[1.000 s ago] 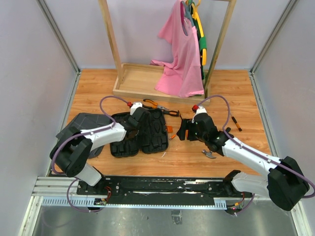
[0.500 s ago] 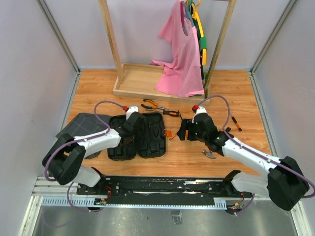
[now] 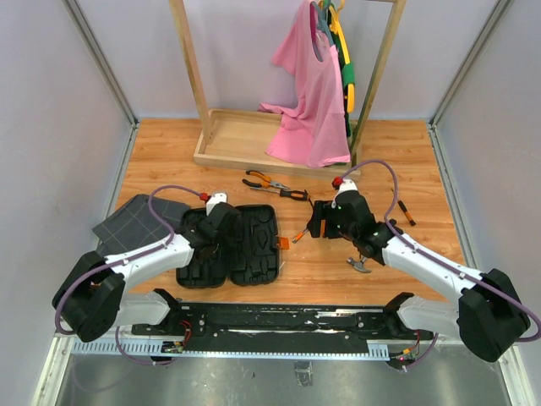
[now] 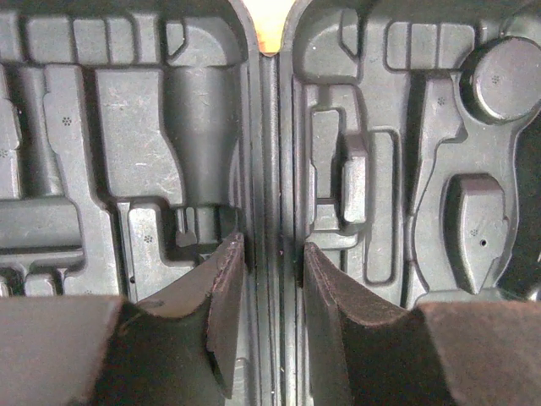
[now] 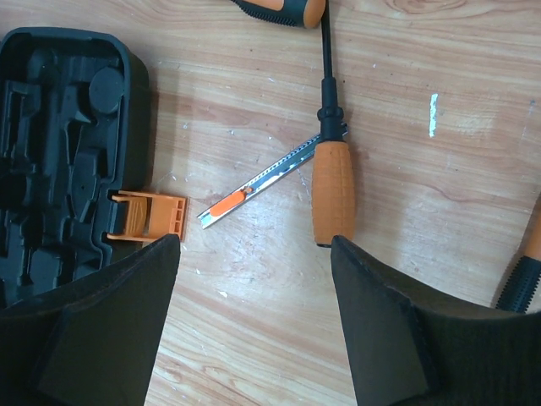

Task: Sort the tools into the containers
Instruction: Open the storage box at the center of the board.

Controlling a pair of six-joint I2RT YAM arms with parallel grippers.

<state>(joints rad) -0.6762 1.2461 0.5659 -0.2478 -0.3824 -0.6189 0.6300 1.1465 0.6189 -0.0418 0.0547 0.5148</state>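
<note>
A wooden tabletop (image 3: pixel 161 156) is recorded. An open black tool case (image 3: pixel 258 245) is laid lower left of centre, grid-patterned fabric (image 3: pixel 131 218) at far left, pliers (image 3: pixel 262 179) mid-frame, and a wooden rack base (image 3: pixel 241 139) above them.

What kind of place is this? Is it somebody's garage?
Probably not: it looks like a robot test booth. A left arm and a right arm are bolted to a metal rail by a wooden table, plain walls close it in, and an open tool case and a clothes rack look like practice props.
</note>
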